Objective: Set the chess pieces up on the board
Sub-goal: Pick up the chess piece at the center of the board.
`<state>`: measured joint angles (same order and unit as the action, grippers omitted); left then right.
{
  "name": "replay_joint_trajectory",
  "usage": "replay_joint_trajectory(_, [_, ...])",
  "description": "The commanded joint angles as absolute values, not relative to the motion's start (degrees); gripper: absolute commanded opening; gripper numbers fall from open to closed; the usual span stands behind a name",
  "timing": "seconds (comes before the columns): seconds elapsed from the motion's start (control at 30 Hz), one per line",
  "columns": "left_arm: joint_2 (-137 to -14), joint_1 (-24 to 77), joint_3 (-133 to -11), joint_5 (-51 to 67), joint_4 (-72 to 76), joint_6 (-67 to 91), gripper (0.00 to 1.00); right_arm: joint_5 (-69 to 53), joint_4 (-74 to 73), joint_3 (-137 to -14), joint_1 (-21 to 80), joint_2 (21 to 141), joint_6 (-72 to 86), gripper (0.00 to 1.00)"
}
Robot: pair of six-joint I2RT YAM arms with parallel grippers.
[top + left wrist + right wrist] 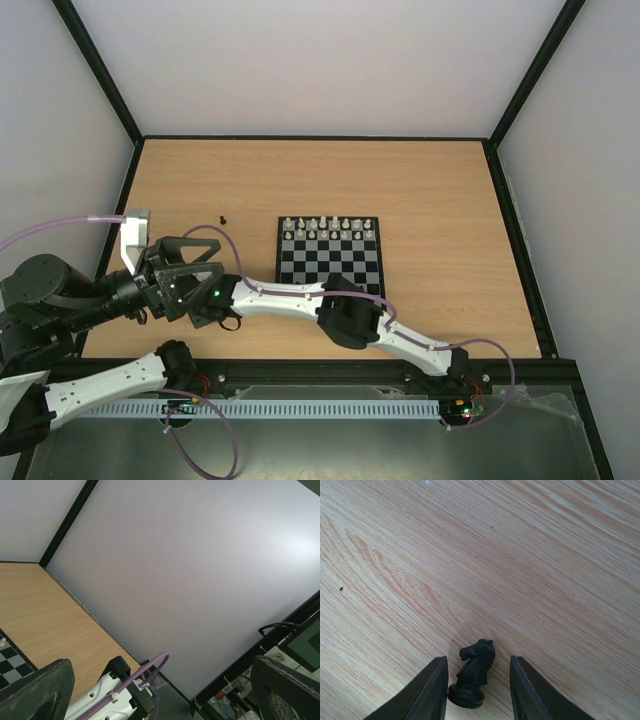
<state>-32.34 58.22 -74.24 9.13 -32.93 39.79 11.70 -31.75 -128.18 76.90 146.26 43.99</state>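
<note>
A black knight (472, 672), one of the chess pieces, lies on its side on the bare wood, off the board. My right gripper (477, 690) straddles it. The left finger (427, 695) is almost at the knight's base and the right finger (535, 695) is still a gap away, so the jaws are open. From above, the right gripper (217, 300) reaches far left of the board (330, 262), hiding the knight. Another tiny black piece (222, 218) lies further back. My left gripper (172, 275) hovers wide open and empty beside it, its fingers (40, 690) at the frame's bottom corners.
White pieces (330, 228) fill the board's two far rows. The right arm (300, 295) crosses low in front of the board's near edge. A corner of the board (10, 662) shows in the left wrist view, along with the enclosure's right wall (200, 580).
</note>
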Motion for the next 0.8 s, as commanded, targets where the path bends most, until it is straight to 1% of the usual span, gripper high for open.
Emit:
replay_joint_trajectory(0.0, [-32.8, 58.0, -74.4, 10.5, -32.9, 38.9, 1.00, 12.2, -39.2, -127.4, 77.8, 148.5, 44.8, 0.35])
replay_joint_trajectory(0.5, [-32.9, 58.0, -73.7, 10.3, -32.6, 38.6, 0.99, 12.4, -37.1, -119.4, 77.9, 144.7, 45.2, 0.34])
replay_joint_trajectory(0.63, [-32.9, 58.0, -73.7, 10.5, -32.6, 38.7, 0.99, 12.4, -36.4, -119.3, 77.9, 145.0, 44.8, 0.27])
replay_joint_trajectory(0.7, [-33.0, 58.0, -73.7, 10.5, -32.6, 38.7, 1.00, 12.0, -35.5, -119.4, 77.8, 145.2, 44.4, 0.20])
replay_joint_trajectory(0.77, [-33.1, 58.0, -73.7, 10.5, -32.6, 38.7, 0.99, 11.7, -34.6, -119.2, 77.8, 145.3, 44.2, 0.17])
